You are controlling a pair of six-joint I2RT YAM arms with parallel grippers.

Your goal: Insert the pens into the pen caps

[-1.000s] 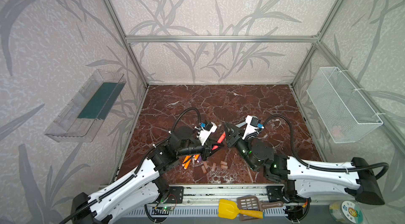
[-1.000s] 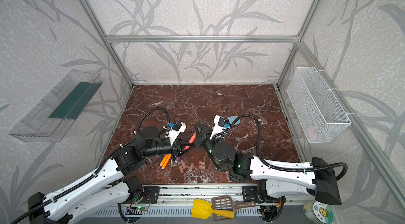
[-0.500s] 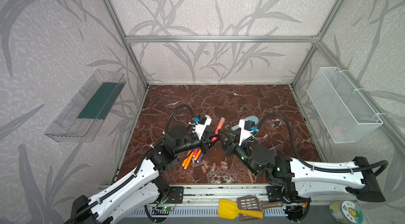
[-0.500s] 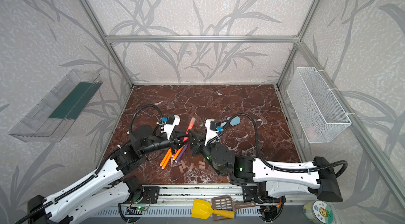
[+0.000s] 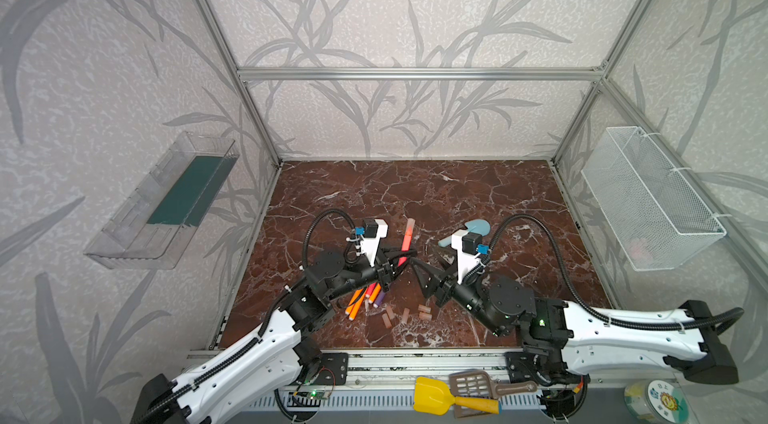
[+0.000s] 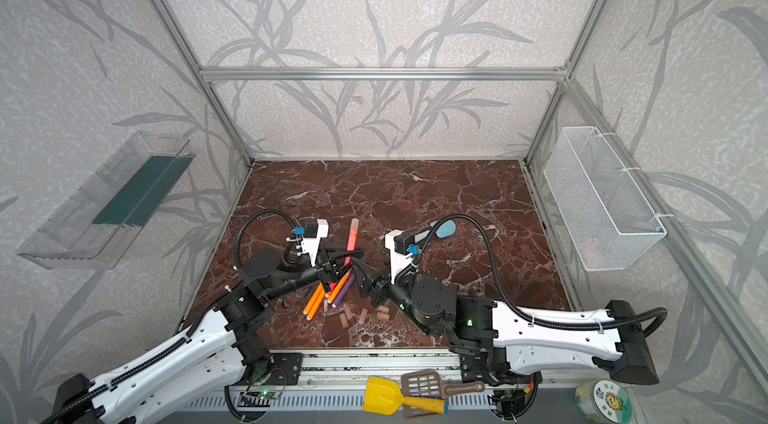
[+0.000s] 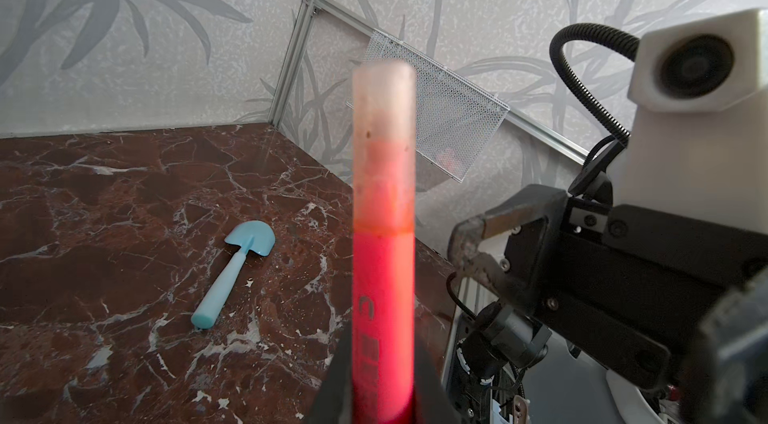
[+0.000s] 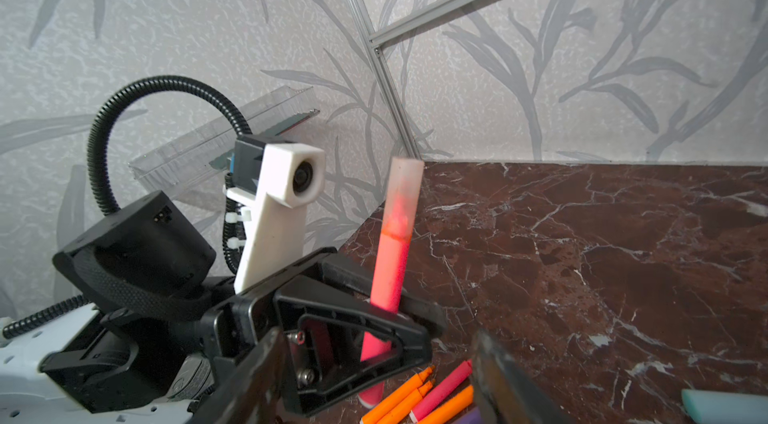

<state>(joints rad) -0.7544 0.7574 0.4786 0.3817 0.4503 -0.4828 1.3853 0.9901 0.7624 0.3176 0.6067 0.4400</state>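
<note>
My right hand [image 5: 424, 261] has let go and backed off wide, leaving one capped red-pink pen [image 5: 406, 235] nearly upright in my clamped left hand [image 5: 399, 264]; five pens [image 5: 365, 297] and their caps [image 5: 405, 315] lie on the counter [image 5: 457, 202] beneath it.

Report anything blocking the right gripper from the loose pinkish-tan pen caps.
Nothing visible does: the stubby pinkish-tan pen caps lie uncovered on the marble table near the right gripper; the orange marker pens lie beside them, not across.

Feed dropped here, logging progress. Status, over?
Left gripper shut on red-pink pen, pen cap seated on its upper end. Right gripper open, empty. Other pens, loose caps below. Nothing in the way.
</note>
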